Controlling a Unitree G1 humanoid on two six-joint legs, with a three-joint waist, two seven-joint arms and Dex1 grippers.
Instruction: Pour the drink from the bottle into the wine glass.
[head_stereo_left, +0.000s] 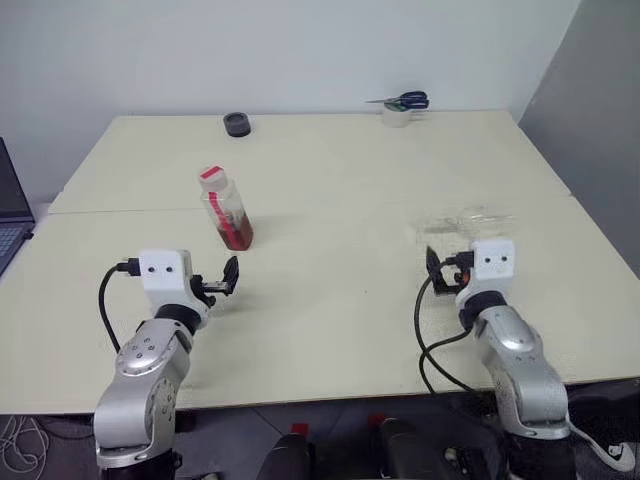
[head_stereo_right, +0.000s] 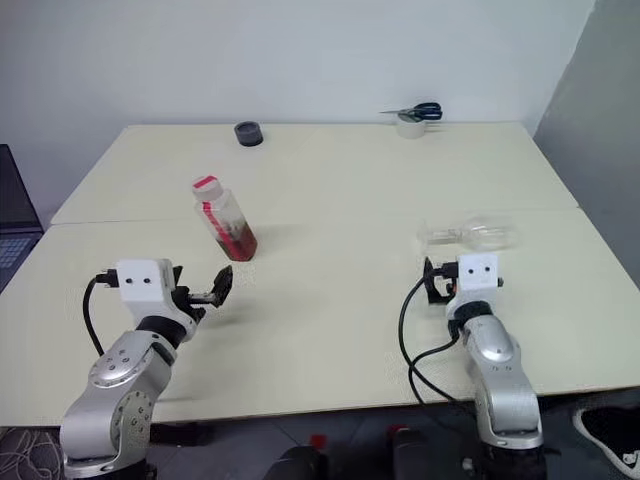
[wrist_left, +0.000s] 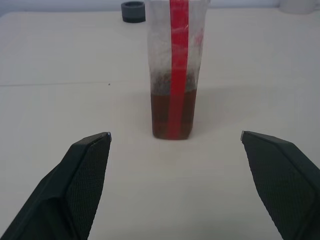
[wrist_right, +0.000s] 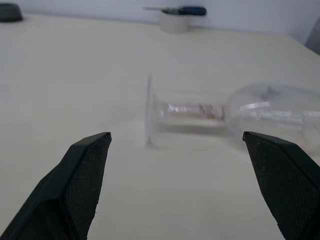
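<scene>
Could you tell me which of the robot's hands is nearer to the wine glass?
Right. The right hand sits open just in front of the wine glass, which lies on its side; the left hand is across the table, by the bottle.

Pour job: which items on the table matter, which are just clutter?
Job:
- bottle, upright, white cap on, drink in its lower part
- wine glass, lying on its side
- left gripper and right gripper, both open, holding nothing

Clutter:
- black ring
- tape roll with scissors on top

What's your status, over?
Both tools open, empty: left tool short of upright bottle, right tool short of wine glass. Glass lying on its side. Nothing in the way.
</scene>
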